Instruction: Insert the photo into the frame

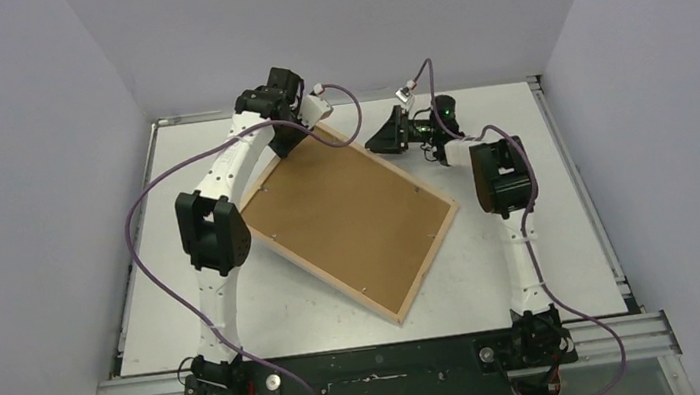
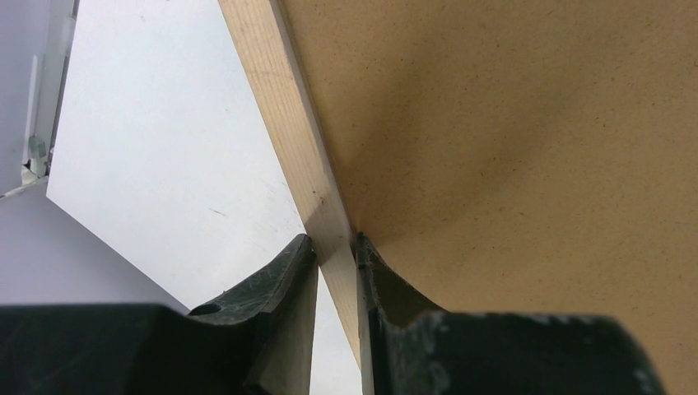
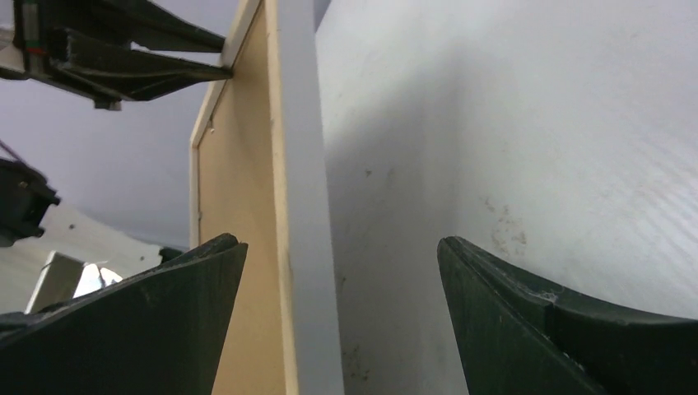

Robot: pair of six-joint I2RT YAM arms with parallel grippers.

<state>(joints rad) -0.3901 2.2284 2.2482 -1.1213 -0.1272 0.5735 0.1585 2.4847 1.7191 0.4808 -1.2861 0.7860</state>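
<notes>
Your left pincer (image 2: 333,243) is clamped narrowly on the wooden slat of the frame (image 2: 284,123) close to its far corner. I judge that this steadies the frame, and perhaps tips that end a little off the table (image 1: 536,265). Your right pincer (image 3: 342,247) gapes wide and holds nothing. It sits low beside the same far corner, looking along the frame's edge, probably to get under it. The frame lies back-up in the middle of the table, and the brown backing panel (image 1: 348,213) fills it. Its long axis runs diagonally from the table's far left corner toward the near right corner. You cannot see the photo in any view, so whether it sits under the panel is not clear.
</notes>
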